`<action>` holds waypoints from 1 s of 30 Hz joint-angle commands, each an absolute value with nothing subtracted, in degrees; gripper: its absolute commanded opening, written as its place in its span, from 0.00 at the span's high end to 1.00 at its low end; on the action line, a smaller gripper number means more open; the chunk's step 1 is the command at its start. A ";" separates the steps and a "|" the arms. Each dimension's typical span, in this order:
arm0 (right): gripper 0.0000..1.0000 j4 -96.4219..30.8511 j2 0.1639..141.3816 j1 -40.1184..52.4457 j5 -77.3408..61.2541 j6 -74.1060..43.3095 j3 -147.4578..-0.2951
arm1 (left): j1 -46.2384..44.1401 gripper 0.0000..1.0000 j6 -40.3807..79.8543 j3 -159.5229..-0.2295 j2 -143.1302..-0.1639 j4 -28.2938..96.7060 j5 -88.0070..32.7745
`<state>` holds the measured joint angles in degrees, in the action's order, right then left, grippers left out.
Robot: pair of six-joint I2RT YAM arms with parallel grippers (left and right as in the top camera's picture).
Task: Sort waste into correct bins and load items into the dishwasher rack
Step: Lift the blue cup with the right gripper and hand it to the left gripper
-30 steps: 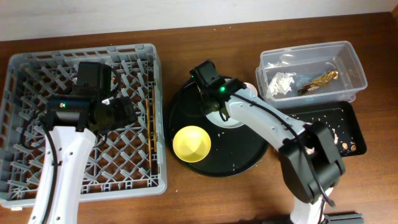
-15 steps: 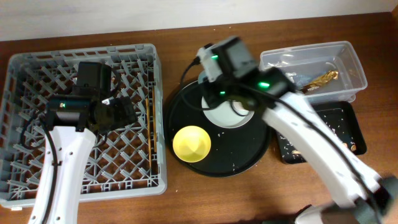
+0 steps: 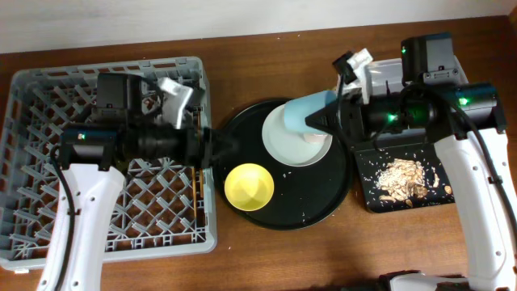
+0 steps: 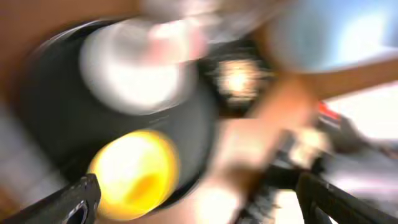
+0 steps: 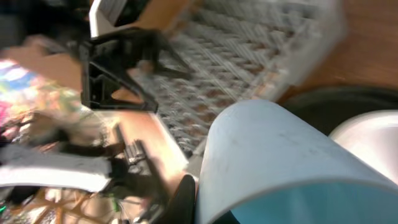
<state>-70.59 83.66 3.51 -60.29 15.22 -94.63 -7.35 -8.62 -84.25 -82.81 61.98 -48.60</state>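
My right pincer point(image 3: 329, 121) is clamped on the light-blue cup point(image 3: 305, 113), holding it tilted above the plate point(image 3: 297, 153). The cup looks light, stiff and slick, so a pinch on the rim wall suits it. My left pincer point(image 3: 220, 150) gapes wide beside the dishwasher rack point(image 3: 32, 81).

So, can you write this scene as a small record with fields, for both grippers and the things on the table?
left gripper: open, holds nothing, over the rim of the large round black tray
right gripper: shut on the small light-blue cup, tilted over the pale round plate
yellow bowl: on the same tray
beige food scraps: in the shallow black rectangular tray
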 commanded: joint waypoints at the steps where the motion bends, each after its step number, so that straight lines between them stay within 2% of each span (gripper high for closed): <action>1: 0.96 -71.13 83.96 3.57 -75.64 23.57 -94.76 | -7.22 0.01 -22.85 -84.42 -81.71 60.47 -80.14; 4: 0.96 -70.91 83.96 6.37 -76.58 25.54 -94.72 | -7.22 0.01 -22.85 -84.42 -81.71 58.54 -84.68; 9: 0.96 -65.69 83.96 14.26 -80.38 25.47 -94.72 | -7.22 0.01 -22.85 -84.42 -81.71 57.04 -84.18; 11: 0.96 -63.33 83.96 15.99 -83.85 25.47 -94.74 | -7.22 0.01 -22.85 -84.42 -81.71 57.06 -80.58; 17: 0.96 -62.94 84.01 17.19 -82.96 25.74 -94.72 | -9.50 0.03 -22.87 -84.42 -81.71 55.57 -82.74; 20: 0.96 -62.92 84.01 19.70 -77.76 25.71 -94.72 | -11.18 0.04 -22.85 -84.42 -81.71 53.98 -82.74; 27: 0.96 -62.17 84.01 20.60 -75.57 25.71 -94.72 | -11.25 0.32 -22.81 -84.42 -81.71 54.06 -82.76; 30: 0.96 -60.71 84.01 20.60 -75.57 25.69 -94.72 | -11.25 0.39 -22.81 -84.42 -81.71 54.22 -82.76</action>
